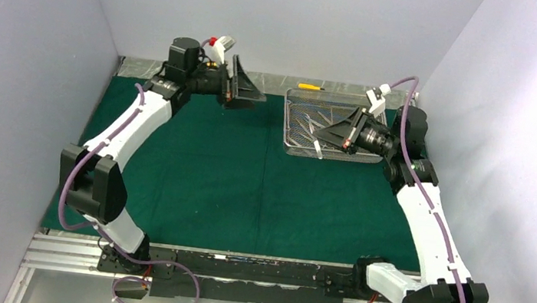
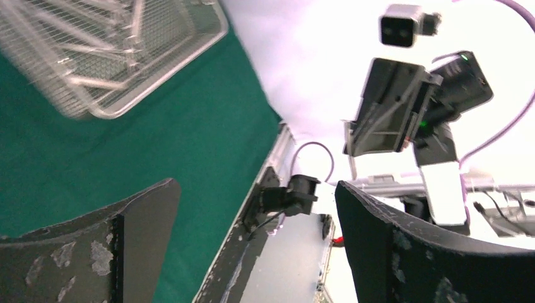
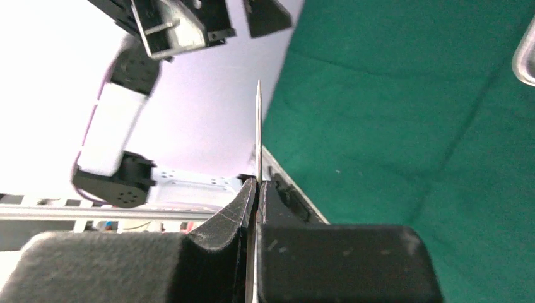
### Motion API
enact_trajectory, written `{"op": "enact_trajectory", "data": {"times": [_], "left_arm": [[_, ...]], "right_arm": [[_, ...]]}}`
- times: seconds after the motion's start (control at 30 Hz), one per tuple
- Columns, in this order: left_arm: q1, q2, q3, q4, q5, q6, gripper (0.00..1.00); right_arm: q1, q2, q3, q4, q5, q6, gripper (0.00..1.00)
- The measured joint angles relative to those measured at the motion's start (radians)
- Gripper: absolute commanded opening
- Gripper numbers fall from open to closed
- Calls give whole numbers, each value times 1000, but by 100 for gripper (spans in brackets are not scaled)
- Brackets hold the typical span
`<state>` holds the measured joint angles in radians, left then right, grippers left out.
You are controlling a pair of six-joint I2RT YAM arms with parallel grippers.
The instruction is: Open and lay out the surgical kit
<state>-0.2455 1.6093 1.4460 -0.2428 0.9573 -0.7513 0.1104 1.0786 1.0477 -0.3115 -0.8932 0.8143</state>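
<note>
The dark green cloth (image 1: 247,172) lies spread flat over the table. At its back right stands the silver wire-mesh tray (image 1: 304,117) with several slim steel instruments in it. My right gripper (image 1: 319,134) hovers over the tray's left part, shut on a thin pointed steel instrument (image 3: 258,136) that sticks out past the fingertips (image 3: 243,196). My left gripper (image 1: 248,91) hangs raised at the back middle, left of the tray, open with nothing between its fingers (image 2: 148,218). Its wrist view shows the tray (image 2: 126,76) blurred at the upper left.
A yellow-handled screwdriver (image 1: 310,87) lies behind the tray by the back wall. Grey walls close in on the left, back and right. A metal rail (image 1: 237,260) with the arm bases runs along the near edge.
</note>
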Motion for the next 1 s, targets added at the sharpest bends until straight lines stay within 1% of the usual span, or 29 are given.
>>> {"op": "enact_trajectory", "data": {"times": [0.17,0.3,0.4,0.47,0.53,0.63,0.7,0.8,0.83,0.87,1.0], "left_arm": [[-101,-18,-2,228,28,-123,99],[-140,-18,-5,344,33,-190,100],[-158,-18,-9,397,34,-220,99],[-169,-18,-11,406,33,-231,99],[-178,-18,-11,403,33,-235,97],[-196,-17,-11,411,37,-257,88],[-202,-15,-11,426,40,-277,79],[-208,-10,-11,446,41,-309,67],[-208,-10,-11,449,41,-319,63],[-208,-10,-12,451,41,-326,55],[-207,-10,-36,470,40,-352,35]], "right_arm": [[64,34,0,189,-17,171,0],[88,68,0,306,-27,285,0],[100,79,-10,384,-32,353,0],[110,85,-19,436,-35,393,0],[124,100,-20,475,-37,420,0],[154,124,-20,507,-39,441,0],[170,139,-20,521,-41,452,0],[191,154,-20,531,-42,459,0],[196,157,-20,531,-42,460,0],[201,158,-20,532,-41,460,0],[216,161,-20,534,-39,455,0]]}}
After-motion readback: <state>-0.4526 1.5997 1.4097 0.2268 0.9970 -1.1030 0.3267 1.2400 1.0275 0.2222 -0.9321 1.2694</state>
